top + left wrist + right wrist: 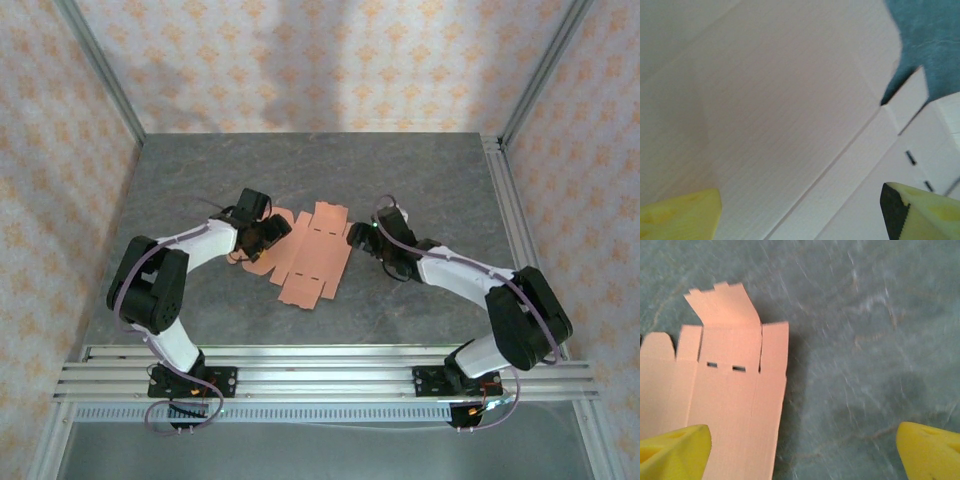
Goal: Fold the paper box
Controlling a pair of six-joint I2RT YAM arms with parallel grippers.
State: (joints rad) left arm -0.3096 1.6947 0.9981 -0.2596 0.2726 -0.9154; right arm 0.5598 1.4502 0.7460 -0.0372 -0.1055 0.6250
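The paper box [312,258] is a flat salmon-orange die-cut sheet with flaps and tabs, lying on the grey table [430,180] between the arms. My left gripper [272,235] hovers over the sheet's left flaps. In the left wrist view the sheet [790,100] looks pale and very close, with creases and slots showing, and the left gripper [800,220] is open with its yellow fingers [680,215] wide apart above it. My right gripper [358,237] is at the sheet's right edge. It is open [802,450], with one finger [672,452] over the sheet's right strip [725,390] and the other over bare table.
Patterned walls and aluminium posts [100,70] enclose the table on three sides. Aluminium rails [320,365] carrying both arm bases run along the near edge. Bare grey tabletop [865,340] lies to the right of the sheet and behind it.
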